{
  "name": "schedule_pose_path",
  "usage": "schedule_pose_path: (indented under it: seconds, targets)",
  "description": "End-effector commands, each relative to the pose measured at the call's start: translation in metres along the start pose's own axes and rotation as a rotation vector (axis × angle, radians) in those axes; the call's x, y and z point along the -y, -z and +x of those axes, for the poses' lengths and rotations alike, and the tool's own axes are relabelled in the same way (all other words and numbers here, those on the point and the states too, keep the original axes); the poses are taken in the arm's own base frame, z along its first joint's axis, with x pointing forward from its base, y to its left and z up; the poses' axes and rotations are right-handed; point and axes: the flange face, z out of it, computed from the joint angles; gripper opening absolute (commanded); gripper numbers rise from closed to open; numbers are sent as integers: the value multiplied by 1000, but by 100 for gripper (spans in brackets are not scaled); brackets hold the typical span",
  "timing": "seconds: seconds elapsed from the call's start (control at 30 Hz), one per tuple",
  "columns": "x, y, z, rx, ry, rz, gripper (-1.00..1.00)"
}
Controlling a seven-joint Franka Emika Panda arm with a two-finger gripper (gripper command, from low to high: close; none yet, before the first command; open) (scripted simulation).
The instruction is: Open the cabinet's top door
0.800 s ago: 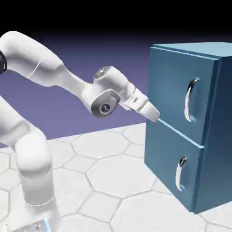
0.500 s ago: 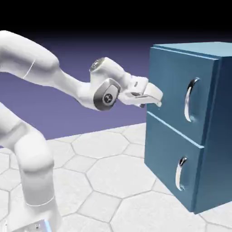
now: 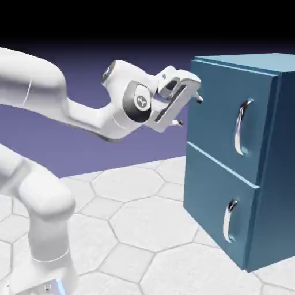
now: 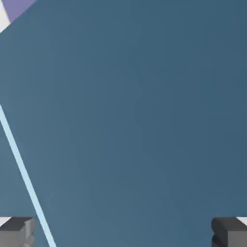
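The blue cabinet (image 3: 283,173) stands at the exterior view's right. Its top door (image 3: 219,115) is shut flat, with a vertical curved chrome handle (image 3: 242,127) near its right edge. My gripper (image 3: 190,110) is open, rolled so its fingers stand one above the other. It hovers at the top door's left edge, well left of the handle, and holds nothing. In the hand view the blue panel (image 4: 140,116) fills the picture. A pale seam line (image 4: 24,173) crosses its left side. Both fingertips (image 4: 17,231) sit far apart at the bottom corners.
Below the top door is the shorter blue panel (image 3: 210,199) with its smaller silver handle (image 3: 229,221). The white hexagon-tiled floor (image 3: 138,219) spreads under the arm. My white arm (image 3: 52,98) reaches in from the left.
The hand has risen from the seam between the two panels to the top door's upper left edge and has rolled. Its fingers now show spread apart.
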Motion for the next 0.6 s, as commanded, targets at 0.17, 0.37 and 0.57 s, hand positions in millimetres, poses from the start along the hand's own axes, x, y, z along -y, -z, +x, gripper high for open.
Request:
schedule_pose_path:
  seconds: [0.17,0.37,0.57]
  targets:
    - [-13,11,-3,-61,283,-50,0]
    - [-28,15,-12,-106,557,-115,0]
    - [-44,14,-27,-134,823,-192,0]
